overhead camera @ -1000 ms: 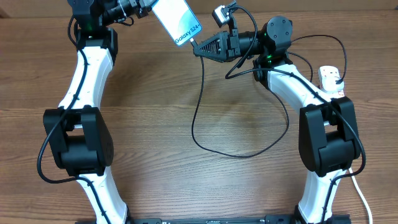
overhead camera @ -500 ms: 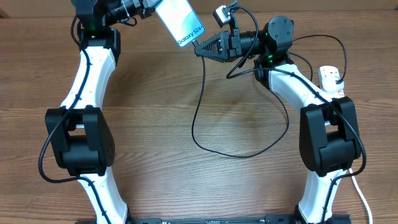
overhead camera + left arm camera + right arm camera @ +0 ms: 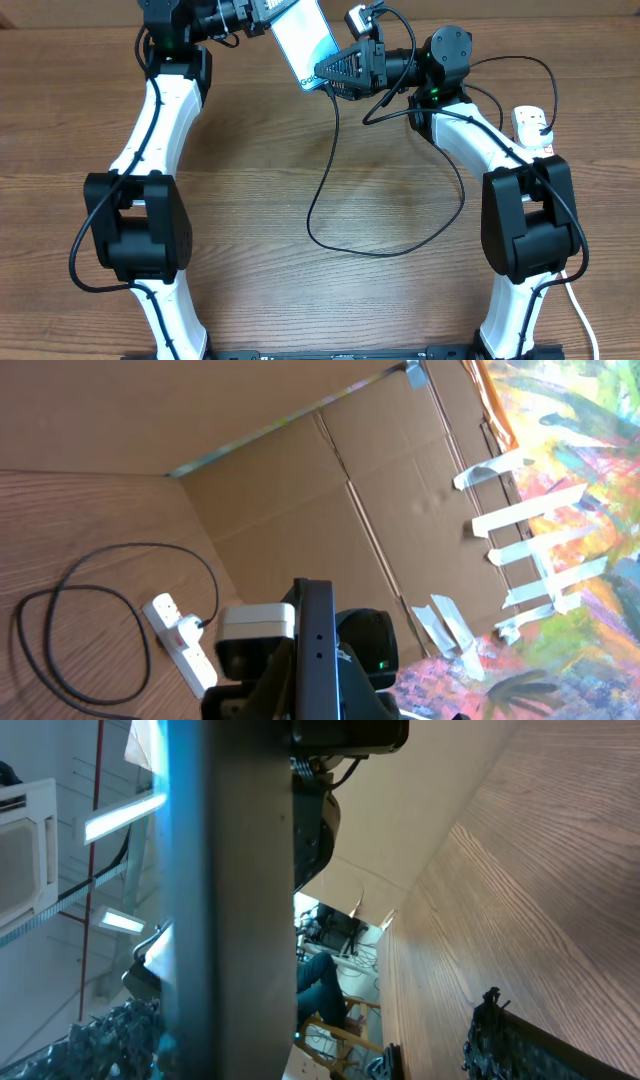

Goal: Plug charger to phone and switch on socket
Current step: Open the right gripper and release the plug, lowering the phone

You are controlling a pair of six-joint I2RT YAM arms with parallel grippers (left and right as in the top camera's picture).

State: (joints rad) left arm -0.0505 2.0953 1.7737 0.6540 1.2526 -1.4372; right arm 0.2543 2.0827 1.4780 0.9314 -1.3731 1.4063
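Nearest: the charger cable point(image 3: 312, 215) lies in a wide slack loop on the worktop point(image 3: 250, 180) between the two arms. One run climbs toward the phone, the other heads off right.

Farther, right side: the power strip point(image 3: 533, 127) lies on the worktop, mostly hidden under the right arm point(image 3: 470, 135). The left wrist view shows it as a long white bar with the cable reaching it.

Far: the right jaws are spread wide and grip nothing, one finger on either side of the phone's lower end. The right wrist view shows bare gap beside the pad. The phone point(image 3: 303, 42) is held up off the worktop with its screen lit. Its long axis slants far-left to near-right, lower end pointing into the right jaws. The cable tip is hidden there, so I can't tell if it's seated.

Farthest: the left jaws are clamped on the phone's upper end.

Judgement: if the tip is in, the switch comes next. The strip lies well to the right of the right jaws and nearer, and the right arm is much the closer. In the way are its own forearm over the strip and cable slack by the elbow.
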